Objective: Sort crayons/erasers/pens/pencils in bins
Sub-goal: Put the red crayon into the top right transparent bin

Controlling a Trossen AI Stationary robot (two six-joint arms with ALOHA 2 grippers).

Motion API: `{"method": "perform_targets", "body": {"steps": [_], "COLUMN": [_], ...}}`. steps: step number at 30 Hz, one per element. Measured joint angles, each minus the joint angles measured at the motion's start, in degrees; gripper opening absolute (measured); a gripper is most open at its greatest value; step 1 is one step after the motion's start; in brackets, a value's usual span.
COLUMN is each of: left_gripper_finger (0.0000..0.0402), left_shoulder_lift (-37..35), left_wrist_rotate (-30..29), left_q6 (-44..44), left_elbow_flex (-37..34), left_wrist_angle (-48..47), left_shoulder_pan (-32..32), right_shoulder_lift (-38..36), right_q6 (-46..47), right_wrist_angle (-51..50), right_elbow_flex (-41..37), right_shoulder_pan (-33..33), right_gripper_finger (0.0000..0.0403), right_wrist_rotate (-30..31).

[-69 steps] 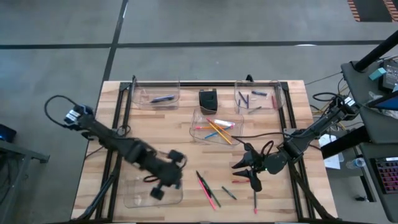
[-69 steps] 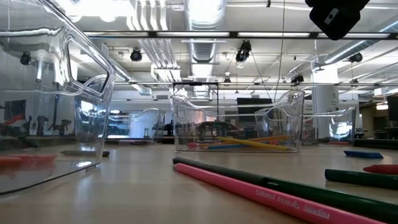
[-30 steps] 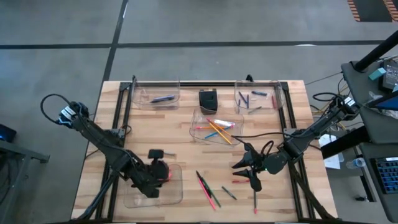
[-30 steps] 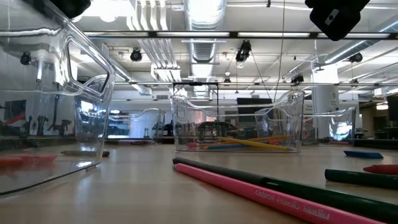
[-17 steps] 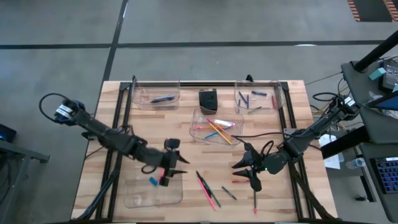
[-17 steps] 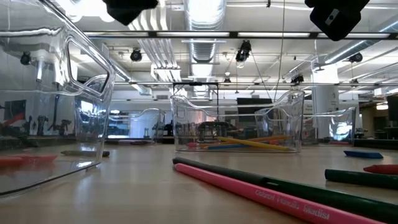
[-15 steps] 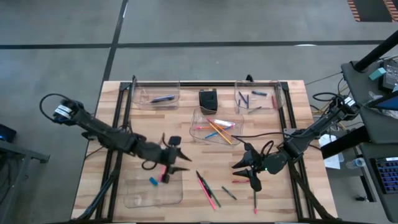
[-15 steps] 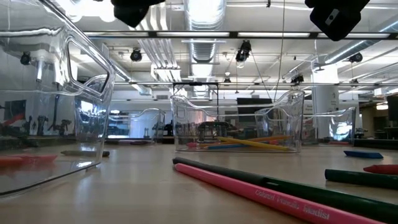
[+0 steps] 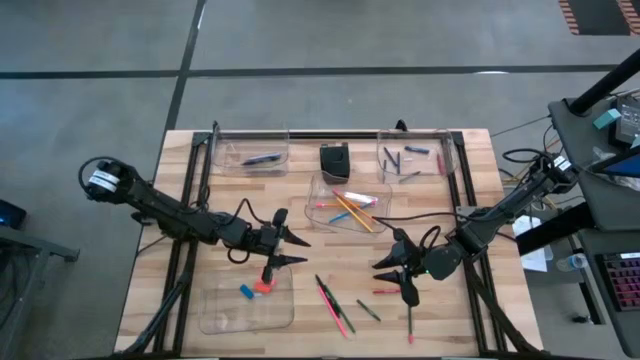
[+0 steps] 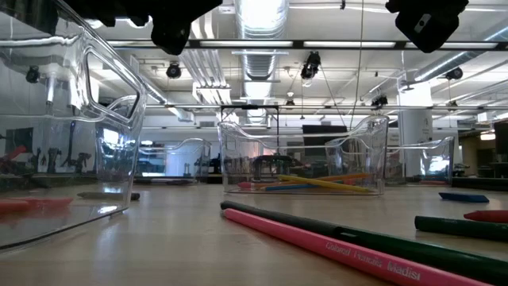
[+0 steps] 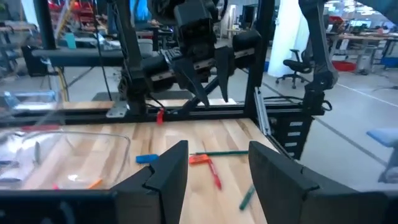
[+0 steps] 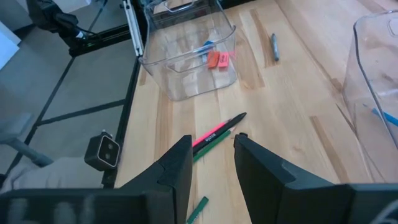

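Note:
My left gripper [image 9: 300,250] hangs open and level over the table just beyond the near-left bin [image 9: 215,318], fingers toward the table's right. That bin holds a blue, an orange-red and a pink eraser. My right gripper [image 9: 392,272] is open above the table's near right, nothing between its fingers [image 12: 177,168]. A pink and a green pencil [image 9: 333,303] lie side by side on the wood, with a short green stick [image 9: 368,310] and red sticks [image 9: 385,291] near them. The middle bin [image 9: 318,190] holds pencils, the far-left bin [image 9: 225,158] a pen, the far-right bin [image 9: 450,160] crayons.
A small black box [image 9: 335,160] stands between the two far bins. Black frame rails [image 9: 192,200] run along the table's left and right sides. In the left wrist view the right gripper [image 11: 205,68] hangs across the table. Bare wood lies between the grippers.
My left gripper has swung away from above the near-left bin toward the table's middle and far side, and has tipped from pointing down to pointing level toward the right. The three erasers now show uncovered in that bin. My right arm has kept still.

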Motion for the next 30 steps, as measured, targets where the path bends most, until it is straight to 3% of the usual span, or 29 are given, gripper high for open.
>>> {"method": "perform_targets", "body": {"steps": [6,12,30], "left_gripper_finger": [0.0155,0.0155,0.0155], "left_shoulder_lift": [1.39,1.36,1.28], "left_wrist_rotate": [0.43,0.39,-0.80], "left_q6": [-0.24,-0.28,-0.28], "left_elbow_flex": [-0.04,-0.04,-0.04], "left_wrist_angle": [-1.26,-0.82,-0.82], "left_shoulder_pan": [0.06,0.20,0.15], "right_shoulder_lift": [0.04,0.04,-0.08], "right_q6": [-0.01,-1.55,-0.35], "right_wrist_angle": [0.05,0.82,-1.94], "right_elbow_flex": [-0.74,-0.66,3.48], "right_shoulder_pan": [0.02,-0.96,-2.26], "right_gripper_finger": [0.0109,0.0109,0.0109], "right_wrist_rotate": [1.92,12.89,3.57]}}
